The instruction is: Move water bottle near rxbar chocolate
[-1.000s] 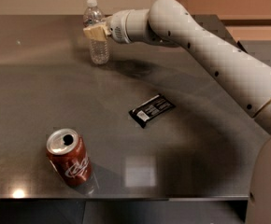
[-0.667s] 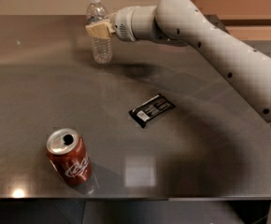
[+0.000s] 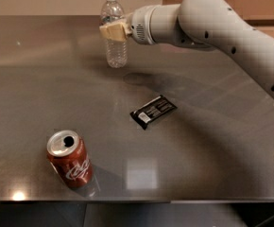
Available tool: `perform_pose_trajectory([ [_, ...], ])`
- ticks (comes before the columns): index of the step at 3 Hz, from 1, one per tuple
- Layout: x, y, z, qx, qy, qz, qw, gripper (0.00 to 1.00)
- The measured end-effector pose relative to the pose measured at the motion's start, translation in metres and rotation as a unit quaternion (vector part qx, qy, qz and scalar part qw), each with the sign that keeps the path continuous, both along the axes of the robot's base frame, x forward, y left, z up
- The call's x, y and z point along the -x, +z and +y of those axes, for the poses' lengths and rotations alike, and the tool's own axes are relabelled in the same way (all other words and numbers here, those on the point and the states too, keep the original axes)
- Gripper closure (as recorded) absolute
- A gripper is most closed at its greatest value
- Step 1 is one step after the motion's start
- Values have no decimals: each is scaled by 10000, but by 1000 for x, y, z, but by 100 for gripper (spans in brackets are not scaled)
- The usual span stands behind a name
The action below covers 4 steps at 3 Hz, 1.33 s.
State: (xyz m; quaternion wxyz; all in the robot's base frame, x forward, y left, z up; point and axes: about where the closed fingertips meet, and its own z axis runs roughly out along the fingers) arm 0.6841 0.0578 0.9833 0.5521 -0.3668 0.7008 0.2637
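The water bottle (image 3: 115, 46), clear with a white cap, is held upright just above the back of the table. My gripper (image 3: 113, 32) reaches in from the right and is shut on the water bottle around its label band. The bottle's base seems to hang just above the table, with a dark shadow to its lower right. The rxbar chocolate (image 3: 153, 111), a flat black wrapper with white print, lies near the table's middle, well in front of and to the right of the bottle.
A red soda can (image 3: 70, 159) with an open top stands at the front left. The dark glossy table (image 3: 212, 164) ends at a front edge close below the can. My white arm (image 3: 212, 20) spans the upper right.
The gripper has carried the water bottle a little to the right and slightly up. The rxbar and the can have not moved.
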Motion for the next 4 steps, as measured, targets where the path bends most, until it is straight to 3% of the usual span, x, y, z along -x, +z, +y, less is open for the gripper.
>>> perform_pose_trajectory([
  [3, 57, -12, -47, 226, -390, 119, 9989, 100],
  [4, 68, -22, -57, 165, -433, 73, 9989, 100],
])
